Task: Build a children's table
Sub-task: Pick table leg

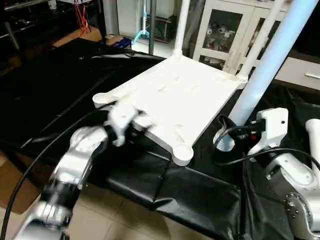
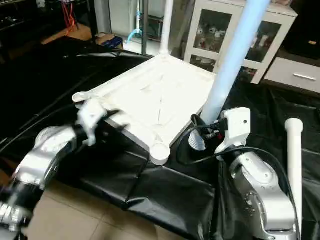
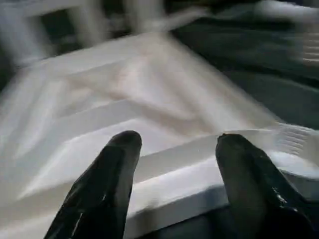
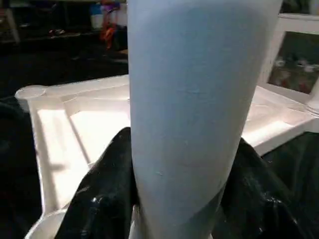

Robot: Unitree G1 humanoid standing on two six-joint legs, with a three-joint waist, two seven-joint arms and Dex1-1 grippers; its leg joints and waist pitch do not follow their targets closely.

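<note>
We had the white tabletop point(image 1: 175, 95) lying underside-up on the black-draped counter point(image 1: 190, 200), its near corner socket point(image 1: 182, 152) close to the counter's front edge. Our right claw point(image 4: 182, 174) was clamped around a white tube leg point(image 2: 232, 60), held tilted just beside that empty near corner socket. To do this step well, we judged we should stand the leg upright over the socket before pressing down. Our left claw point(image 3: 172, 169) stood apart at the tabletop's near left rim, gripping nothing, and could steady the rim there against sliding. By count we saw one tabletop and four legs: two already standing in the far corners point(image 1: 182, 25), one in our claw, and one lying at the counter's right edge point(image 2: 295, 165).
</note>
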